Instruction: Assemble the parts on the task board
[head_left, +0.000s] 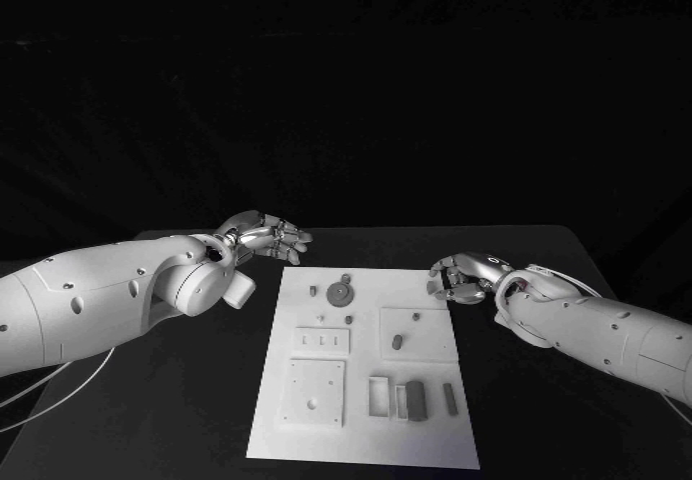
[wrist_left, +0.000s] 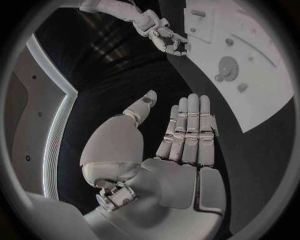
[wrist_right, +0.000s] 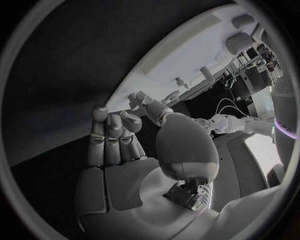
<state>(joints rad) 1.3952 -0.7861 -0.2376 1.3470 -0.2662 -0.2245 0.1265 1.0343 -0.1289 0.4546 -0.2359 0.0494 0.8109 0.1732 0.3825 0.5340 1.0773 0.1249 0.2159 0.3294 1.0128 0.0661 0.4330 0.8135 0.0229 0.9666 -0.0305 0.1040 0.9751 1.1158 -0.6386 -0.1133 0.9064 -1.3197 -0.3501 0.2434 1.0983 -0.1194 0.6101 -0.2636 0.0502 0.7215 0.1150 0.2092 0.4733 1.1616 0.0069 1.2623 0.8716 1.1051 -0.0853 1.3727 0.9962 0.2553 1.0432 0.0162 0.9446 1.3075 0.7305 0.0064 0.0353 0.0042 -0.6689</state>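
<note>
Left hand (head_left: 267, 238) off the far-left corner of the task board (head_left: 433, 395), over bare black table (head_left: 505, 245); fingers (wrist_left: 187, 131) straight and side by side in left wrist view, thumb apart, holding nothing. Board flat mid-table, long axis running away from the robot. On it: round disc part (head_left: 339, 292) near far end, small oval part (head_left: 397, 342) on a raised block mid-right, two dark bar parts (head_left: 417, 400) lying flat near front-right. Right hand (head_left: 462, 276) just beside board's far-right edge, fingers (wrist_right: 112, 137) curled inward, empty, not touching board.
</note>
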